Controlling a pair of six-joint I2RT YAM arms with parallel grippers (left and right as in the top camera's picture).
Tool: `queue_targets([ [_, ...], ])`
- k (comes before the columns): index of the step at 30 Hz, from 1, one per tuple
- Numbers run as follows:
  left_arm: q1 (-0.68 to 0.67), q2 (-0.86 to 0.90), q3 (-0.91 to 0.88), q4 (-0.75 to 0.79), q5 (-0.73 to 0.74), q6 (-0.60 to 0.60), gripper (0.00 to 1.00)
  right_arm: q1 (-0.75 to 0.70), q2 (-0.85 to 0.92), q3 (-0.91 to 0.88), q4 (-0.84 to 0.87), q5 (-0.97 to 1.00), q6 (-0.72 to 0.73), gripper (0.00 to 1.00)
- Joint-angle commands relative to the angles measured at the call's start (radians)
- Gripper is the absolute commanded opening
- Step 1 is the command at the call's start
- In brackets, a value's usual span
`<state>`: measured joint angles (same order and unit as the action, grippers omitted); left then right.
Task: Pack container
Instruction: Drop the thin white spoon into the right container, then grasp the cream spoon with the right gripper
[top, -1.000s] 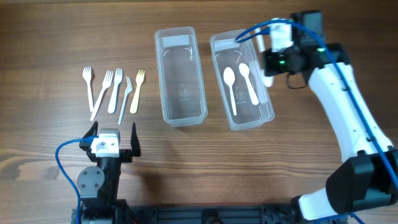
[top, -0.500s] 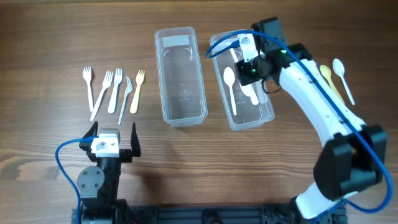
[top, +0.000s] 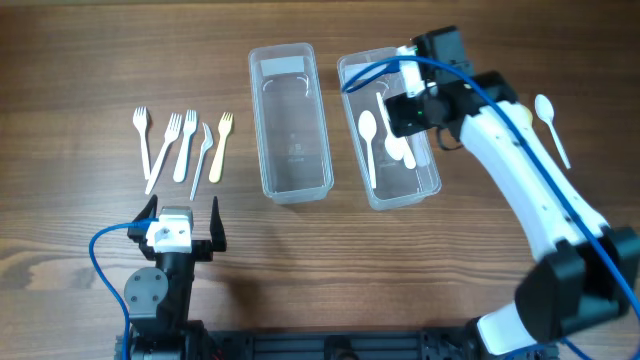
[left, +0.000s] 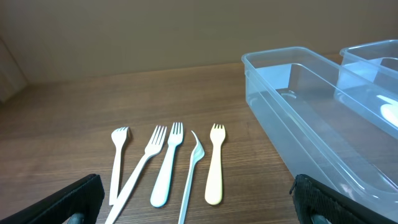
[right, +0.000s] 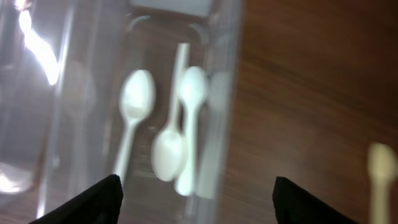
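1. The right claw (top: 408, 108) hangs over the right container (top: 432, 182). It is released: in the wrist view its two fingers (right: 93, 199) stand wide apart with nothing between them.
2. Directly beneath this claw, three white spoons (right: 168, 149) lie on the floor of the right container. Two of them touch along their handles, and the third lies just beside them, toward the other container.
3. A single white spoon (top: 547, 112) lies on the desk (top: 80, 60), outside the container on the side of the right claw away from the left arm. It is well apart from the claw.
4. The second container (top: 256, 130) stands just beside the right container. It is on the far side of that container from the right claw, and ahead and to the right of the left claw (top: 182, 212).
5. The left claw hangs high by the near edge of the desk. It is released, with its dark fingers wide apart and gripping nothing.
6. Straight ahead of the left claw, five forks (left: 166, 165) lie side by side on the desk. Four are white, and the yellowish fork (left: 214, 165) is the one nearest the second container.
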<state>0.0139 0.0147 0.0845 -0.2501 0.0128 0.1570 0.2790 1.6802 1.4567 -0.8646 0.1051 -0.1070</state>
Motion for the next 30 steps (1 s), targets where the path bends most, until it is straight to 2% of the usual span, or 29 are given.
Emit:
queue_targets([
  [1, -0.001, -0.007, -0.008, 0.003, 0.001, 0.019, 1.0, -0.066, -0.044, 0.031, -0.043, 0.142, -0.075, 0.8],
  [9, -0.001, -0.007, -0.008, 0.003, 0.001, 0.019, 1.0, -0.312, -0.032, 0.025, -0.038, 0.084, -0.074, 0.81],
  [13, -0.001, -0.007, -0.008, 0.003, 0.001, 0.019, 1.0, -0.43, -0.018, 0.025, -0.006, -0.05, -0.101, 0.81],
  [17, -0.001, -0.007, -0.008, 0.003, 0.001, 0.019, 1.0, -0.516, 0.021, 0.025, 0.016, -0.054, -0.126, 0.8],
  [23, -0.001, -0.007, -0.008, 0.003, 0.001, 0.019, 1.0, -0.565, 0.122, 0.025, 0.063, -0.058, -0.241, 0.77],
  [30, -0.001, -0.007, -0.008, 0.003, 0.001, 0.019, 1.0, -0.565, 0.248, 0.025, 0.115, -0.057, -0.261, 0.77],
])
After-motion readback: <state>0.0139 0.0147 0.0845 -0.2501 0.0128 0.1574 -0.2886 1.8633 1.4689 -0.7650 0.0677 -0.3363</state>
